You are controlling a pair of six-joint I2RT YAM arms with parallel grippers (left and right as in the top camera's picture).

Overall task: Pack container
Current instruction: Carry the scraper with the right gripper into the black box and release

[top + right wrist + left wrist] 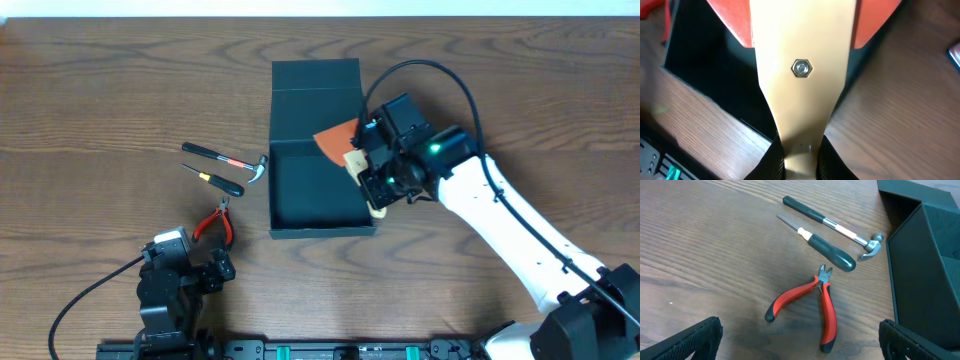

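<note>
The container point(320, 231) is a dark teal-black box, open, its flap lid lying flat behind it. It also shows in the left wrist view point(925, 270) and the right wrist view point(705, 55). My right gripper point(383, 188) is shut on the tan handle of an orange-bladed scraper point(337, 141). It holds the scraper over the box's right side, blade over the inside. In the right wrist view the fingers point(801, 160) clamp the scraper's point(802, 45) handle. My left gripper point(185, 257) is open and empty, near the front edge just short of the red pliers point(810, 297).
A small hammer point(230, 160), a dark-handled screwdriver point(220, 181) and the red pliers point(215, 222) lie on the wooden table left of the box. The hammer point(835, 227) and screwdriver point(827, 252) also show in the left wrist view. A small bluish thing point(955, 52) is cut off at the right.
</note>
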